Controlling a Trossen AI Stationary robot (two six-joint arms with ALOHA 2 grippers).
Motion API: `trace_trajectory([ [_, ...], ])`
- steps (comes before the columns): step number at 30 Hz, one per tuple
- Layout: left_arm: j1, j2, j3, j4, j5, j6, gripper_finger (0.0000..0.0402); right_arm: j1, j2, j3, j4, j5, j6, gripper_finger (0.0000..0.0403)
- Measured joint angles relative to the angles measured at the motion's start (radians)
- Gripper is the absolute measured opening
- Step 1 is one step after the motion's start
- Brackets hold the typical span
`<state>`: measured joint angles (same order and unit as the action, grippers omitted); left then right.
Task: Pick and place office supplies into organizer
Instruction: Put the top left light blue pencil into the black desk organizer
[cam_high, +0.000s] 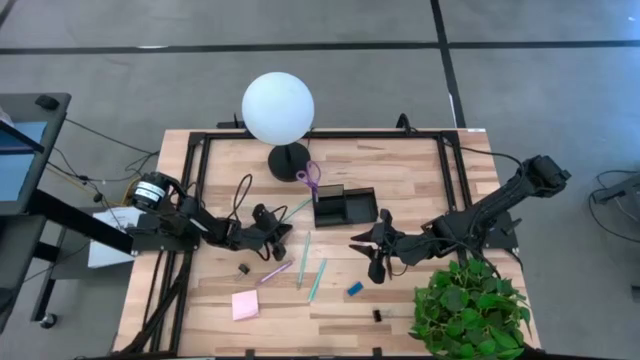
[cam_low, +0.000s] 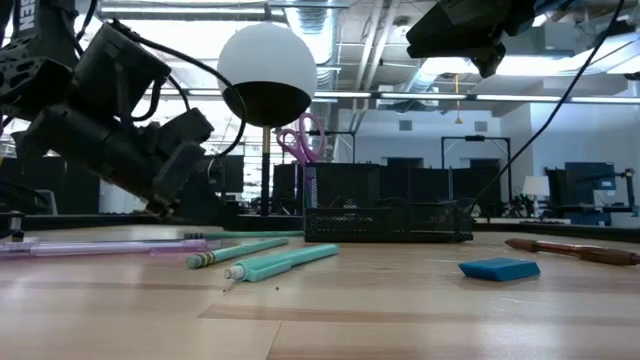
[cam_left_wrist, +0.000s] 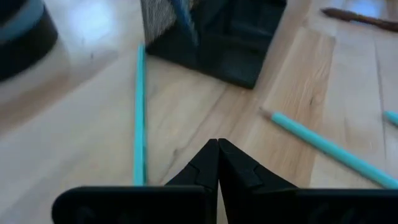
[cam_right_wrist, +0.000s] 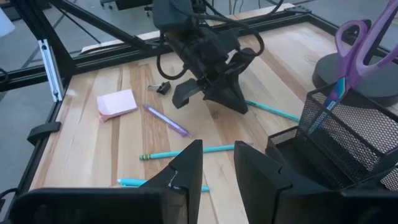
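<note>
High view: blue eraser (cam_high: 355, 289) and two teal pens (cam_high: 317, 279) lie in front of the organizer, pens running near-to-far. Left gripper (cam_high: 283, 233) — fingers pressed together, holding nothing — hovers left of the organizer (cam_high: 345, 206). Right gripper (cam_high: 362, 248), fingers apart and empty. Purple-handled scissors (cam_high: 309, 176) stand handles-up in the organizer's far-left compartment.

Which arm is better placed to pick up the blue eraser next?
Right, probably. The right gripper hangs part open high over the blue eraser's area, while the left gripper is shut and sits farther away, across the teal pens.
</note>
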<state>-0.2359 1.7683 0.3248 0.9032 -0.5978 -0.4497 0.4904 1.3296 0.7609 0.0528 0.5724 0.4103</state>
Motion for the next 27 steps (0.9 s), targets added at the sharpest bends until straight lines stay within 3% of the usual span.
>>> trace_trajectory([
  [5, 0.004, -0.004, 0.005, 0.05, -0.016, 0.14, 0.002, -0.001, 0.0, 0.0, 0.0, 0.0, 0.0, 0.0088],
  [12, 0.014, -0.008, 0.006, 0.009, -0.154, 0.224, 0.0103, -0.001, 0.0, 0.0, 0.0, 0.0, 0.0, 0.0088],
  [16, 0.045, -0.008, 0.006, -0.146, -0.061, 0.125, 0.0156, -0.002, 0.0, 0.0, 0.0, 0.0, 0.0, 0.0088],
  [20, 0.05, -0.014, 0.008, -0.242, -0.078, 0.026, 0.0196, -0.002, 0.0, 0.0, 0.0, 0.0, 0.0, 0.0088],
  [24, 0.039, -0.011, -0.007, -0.238, -0.115, -0.025, 0.0209, -0.009, 0.0, 0.0, 0.001, 0.0, 0.001, 0.0088],
  [27, 0.032, 0.029, -0.028, -0.22, -0.131, -0.16, 0.021, -0.017, 0.0, 0.0, 0.003, 0.0, 0.001, 0.0088],
])
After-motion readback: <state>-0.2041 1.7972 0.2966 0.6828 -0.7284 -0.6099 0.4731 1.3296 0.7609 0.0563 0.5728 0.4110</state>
